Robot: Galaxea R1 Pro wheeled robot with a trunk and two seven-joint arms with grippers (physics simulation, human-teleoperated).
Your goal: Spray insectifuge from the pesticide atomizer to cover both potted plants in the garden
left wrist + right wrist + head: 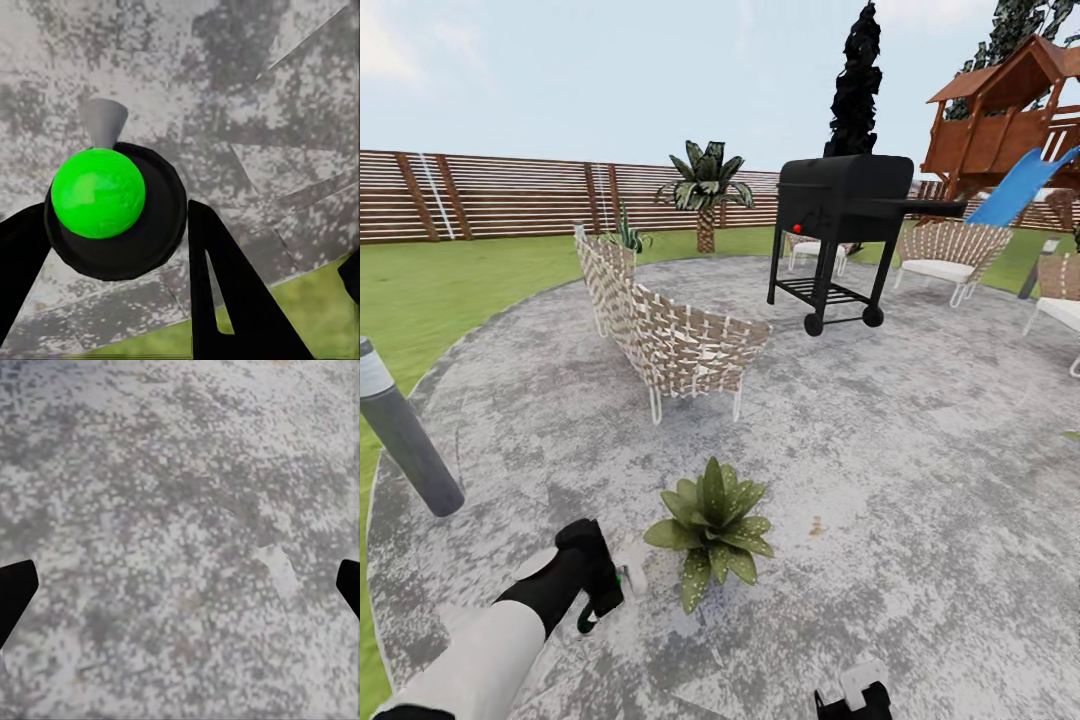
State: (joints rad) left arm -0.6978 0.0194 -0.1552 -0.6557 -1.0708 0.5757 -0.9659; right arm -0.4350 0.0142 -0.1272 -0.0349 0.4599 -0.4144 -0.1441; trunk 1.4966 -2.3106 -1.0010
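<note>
- The grey bollard lamp (405, 435) leans at the far left, at the patio's edge by the lawn (420, 290).
- The left gripper (605, 590) is low over the round stone patio (880, 420), its jaws pinching the pesticide atomizer (622, 580); the bottle's whitish head points toward the plant just beside it.
- In the left wrist view the atomizer (112, 206) sits between the two dark fingers (225, 292), seen end-on: a bright green dome in a black ring with a grey nozzle.
- One potted plant (712, 528) stands on the patio just right of the left gripper, its leaves dotted with pale specks.
- A second small plant (626, 236) stands far back near the fence (500, 195), behind a woven chair (670, 335).
- A black grill (843, 230) stands further right, with a playhouse (1010, 120) beyond it.
- The right gripper (852, 697) shows at the bottom edge; in the right wrist view its fingers (15, 589) stand wide apart over bare stone.
</note>
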